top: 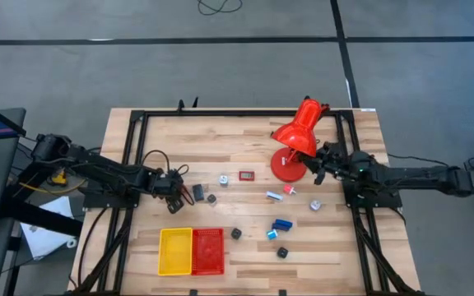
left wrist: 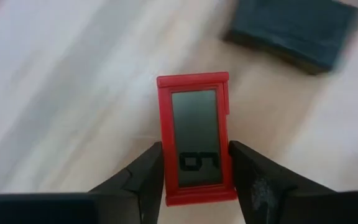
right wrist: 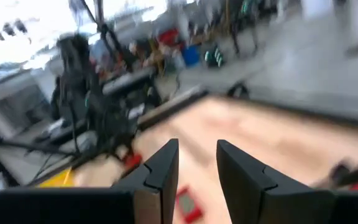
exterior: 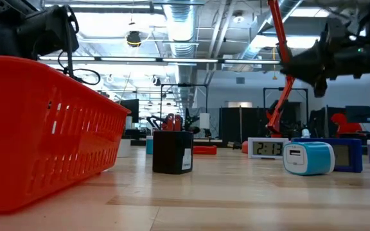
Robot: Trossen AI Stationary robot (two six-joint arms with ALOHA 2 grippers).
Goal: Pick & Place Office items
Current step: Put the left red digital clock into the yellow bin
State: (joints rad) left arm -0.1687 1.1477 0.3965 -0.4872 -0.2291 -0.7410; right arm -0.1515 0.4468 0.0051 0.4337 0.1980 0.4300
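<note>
A small red clock (left wrist: pixel 196 138) with a grey screen sits pinched between two dark fingers, a digit showing on its face, above the bare wood. Just beside it lies a black block (left wrist: pixel 294 30). Out across the middle of the table, another red clock (top: pixel 246 175) lies flat, a silver round piece (top: pixel 223 178) next to it. Nearer the front edge, a blue piece (top: pixel 282 224) and a teal-white charger (exterior: pixel 308 158) lie close together, with black cubes (top: pixel 236 233) scattered about.

Red desk lamp (top: pixel 296 138) upright; yellow tray (top: pixel 175 251) touching red tray (top: pixel 207 251).
</note>
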